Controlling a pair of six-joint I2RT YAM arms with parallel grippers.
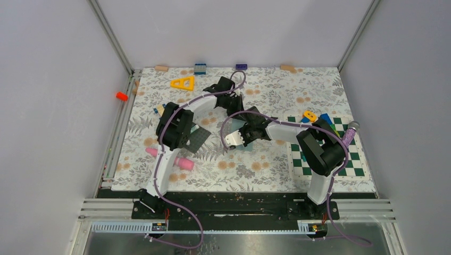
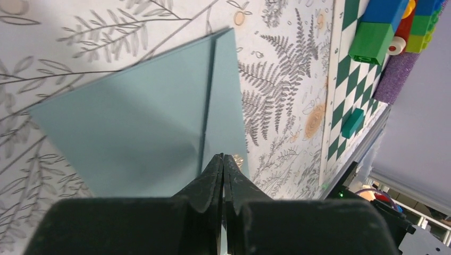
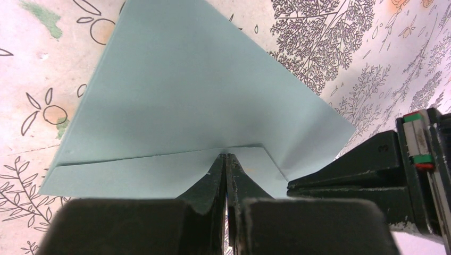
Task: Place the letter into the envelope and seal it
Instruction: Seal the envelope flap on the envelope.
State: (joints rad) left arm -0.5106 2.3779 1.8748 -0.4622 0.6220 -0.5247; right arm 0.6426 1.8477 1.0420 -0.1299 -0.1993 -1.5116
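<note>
The teal-grey envelope (image 2: 133, 122) lies flat on the floral table cover. In the left wrist view a fold line runs down it towards my left gripper (image 2: 223, 156), which is shut with its tips over the envelope's flap. In the right wrist view the envelope (image 3: 186, 90) has its flap folded over. The shut right gripper (image 3: 227, 155) rests at the flap's edge, with the left gripper's fingers (image 3: 340, 175) close on the right. From above only a sliver of the envelope (image 1: 246, 150) shows under both wrists. The letter is out of view.
A dark grey mat (image 1: 198, 139) and pink pieces (image 1: 183, 162) lie to the left. A green checkerboard (image 1: 298, 159) with coloured blocks (image 1: 325, 119) sits to the right. A yellow triangle (image 1: 182, 83) and small blocks line the back edge.
</note>
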